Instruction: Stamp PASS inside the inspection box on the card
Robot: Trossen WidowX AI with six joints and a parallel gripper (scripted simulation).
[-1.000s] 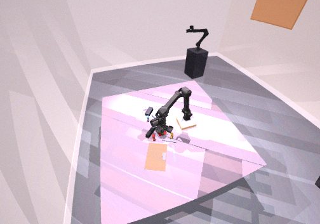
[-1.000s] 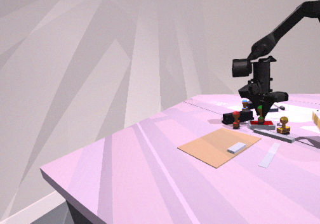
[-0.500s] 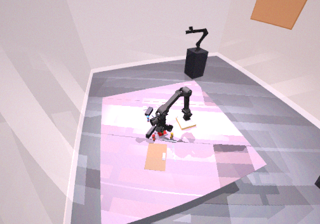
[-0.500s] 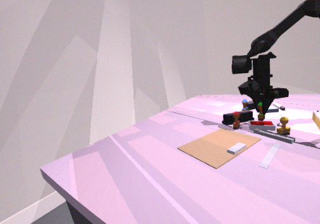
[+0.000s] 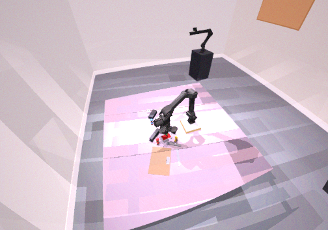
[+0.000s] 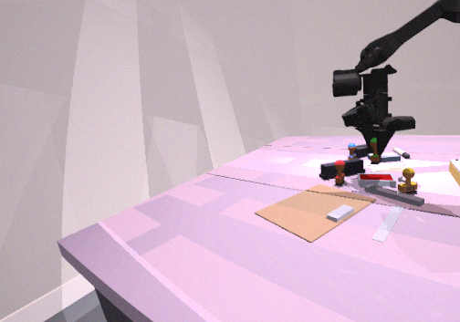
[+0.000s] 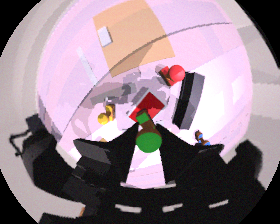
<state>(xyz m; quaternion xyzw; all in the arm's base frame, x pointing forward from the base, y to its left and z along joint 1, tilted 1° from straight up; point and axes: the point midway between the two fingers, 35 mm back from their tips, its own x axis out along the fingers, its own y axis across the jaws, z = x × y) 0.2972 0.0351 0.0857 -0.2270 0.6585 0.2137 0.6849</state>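
Note:
My gripper (image 6: 374,152) (image 7: 147,125) is shut on the green-knobbed stamp (image 6: 374,142) (image 7: 149,143), whose brown handle stands upright between the fingers. In the exterior view the stamp's lower end is above and behind the red ink pad (image 5: 166,137) (image 6: 375,177) (image 7: 152,103), apart from it. The pad lies open in a light grey case. Other stamps stand around it: a red one (image 5: 157,141) (image 6: 339,172) (image 7: 176,74), a yellow one (image 5: 176,139) (image 6: 408,180) (image 7: 105,118) and a blue one (image 5: 151,121) (image 6: 351,150). No lettering is readable. I cannot make out the inspection box in the glare.
A brown sheet (image 5: 159,163) (image 6: 301,210) (image 7: 136,40) bears a white block (image 6: 340,212) (image 7: 105,36). A dark bar (image 6: 397,195) and a clear strip (image 6: 388,224) lie near the pad. A black block (image 6: 342,168) (image 7: 189,101) is beside the red stamp. A pale slab (image 5: 191,127) lies near the arm's base.

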